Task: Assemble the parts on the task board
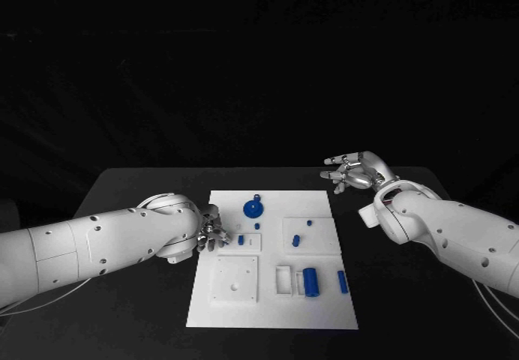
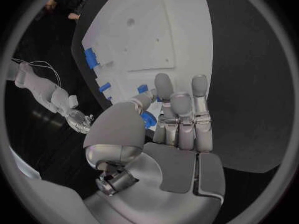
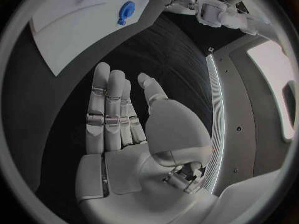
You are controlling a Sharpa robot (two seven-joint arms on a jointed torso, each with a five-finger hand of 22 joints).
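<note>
The left hand (image 2: 163, 115) is pinching 1 small blue part (image 2: 147, 118) over the task board (image 1: 325, 300); the right hand (image 3: 124, 119) is hovering open beside it.

You've got one white task board (image 1: 273, 315) on one black table (image 1: 141, 180). Blue parts on it: I count seven you can make out in the head view — one round disc-like part (image 1: 253, 208), one tiny piece (image 1: 259, 223), one small peg (image 1: 310, 222), two short upright pieces (image 1: 241, 241) (image 1: 296, 241), one fat cylinder (image 1: 311, 282), one slim bar (image 1: 342, 281). Two arms, two hands: left hand (image 1: 212, 231), right hand (image 1: 350, 172).
</note>
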